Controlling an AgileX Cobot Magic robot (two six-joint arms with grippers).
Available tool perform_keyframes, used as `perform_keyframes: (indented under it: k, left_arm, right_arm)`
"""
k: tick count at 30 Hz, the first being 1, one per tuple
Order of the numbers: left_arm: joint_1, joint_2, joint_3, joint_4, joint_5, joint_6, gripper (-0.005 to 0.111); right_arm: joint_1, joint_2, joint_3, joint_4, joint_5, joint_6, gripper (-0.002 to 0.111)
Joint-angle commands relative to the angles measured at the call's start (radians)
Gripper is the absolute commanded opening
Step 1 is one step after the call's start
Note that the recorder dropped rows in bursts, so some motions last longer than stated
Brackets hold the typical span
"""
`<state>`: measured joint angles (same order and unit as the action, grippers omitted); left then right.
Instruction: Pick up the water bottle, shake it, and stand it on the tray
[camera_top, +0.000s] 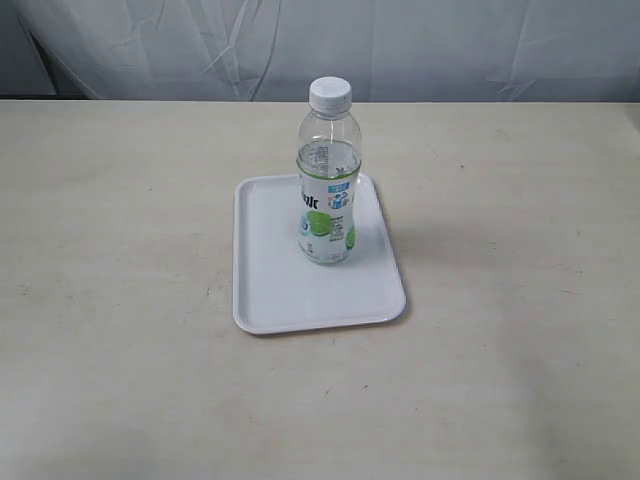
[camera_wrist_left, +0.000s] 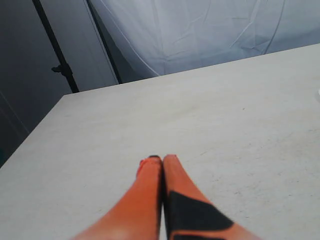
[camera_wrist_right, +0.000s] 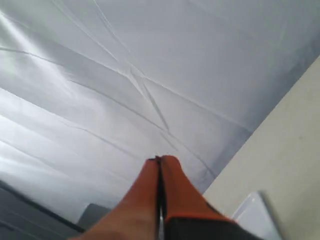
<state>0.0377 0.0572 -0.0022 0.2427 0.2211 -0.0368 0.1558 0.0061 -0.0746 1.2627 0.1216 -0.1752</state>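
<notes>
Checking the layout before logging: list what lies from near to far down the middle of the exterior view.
Bare table → tray → water bottle, standing on it → white curtain at the back.

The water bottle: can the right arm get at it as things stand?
Probably yes. The water bottle stands upright on the tray with nothing beside it to block a side approach. But the right gripper is shut and aimed at the backdrop, so it would have to open and turn first.

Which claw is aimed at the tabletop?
The left claw: bare table fills its view past the shut tips. The right claw, also shut, faces the white curtain instead.
</notes>
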Motion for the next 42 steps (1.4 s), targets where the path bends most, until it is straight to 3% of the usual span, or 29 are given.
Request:
perform_keyframes:
  k: [1, 6, 10, 11, 21, 25, 30, 34, 39, 42]
  left_arm:
    - [0.001, -0.004, 0.002, 0.005, -0.013, -0.008, 0.000]
    - [0.001, -0.004, 0.002, 0.005, -0.013, -0.008, 0.000]
    - [0.001, -0.004, 0.002, 0.005, -0.013, -0.008, 0.000]
    - [0.001, -0.004, 0.002, 0.005, -0.013, -0.008, 0.000]
    - [0.001, -0.004, 0.002, 0.005, -0.013, -0.008, 0.000]
    - [0.001, -0.004, 0.002, 0.005, -0.013, -0.008, 0.000]
    - [0.001, -0.004, 0.002, 0.005, -0.013, -0.008, 0.000]
    - [0.001, -0.004, 0.002, 0.005, -0.013, -0.008, 0.000]
    - [0.001, -0.004, 0.002, 0.005, -0.013, -0.008, 0.000]
    - [0.001, -0.004, 0.002, 0.005, -0.013, -0.008, 0.000]
  right_arm:
    - [-0.005, -0.006, 0.001, 0.129, 0.135, -0.004, 0.000]
    - [-0.005, -0.006, -0.074, 0.194, 0.202, -0.028, 0.000]
    - [-0.005, 0.007, -0.234, 0.194, 0.317, -0.692, 0.000]
    - [-0.005, 0.045, -0.271, 0.181, 0.312, -0.748, 0.000]
    - [-0.005, 0.554, -0.602, -0.233, 0.372, -0.750, -0.001]
    - [-0.005, 0.702, -0.706, -0.420, 0.339, -0.578, -0.001]
    - [-0.001, 0.896, -0.810, -0.997, 0.341, -0.037, -0.001]
    - [0.065, 1.046, -0.866, -1.450, 0.434, 0.365, -0.001]
    - [0.269, 1.137, -0.862, -1.490, 0.461, 0.400, -0.001]
    - [0.410, 1.159, -0.814, -1.490, 0.375, 0.400, -0.001]
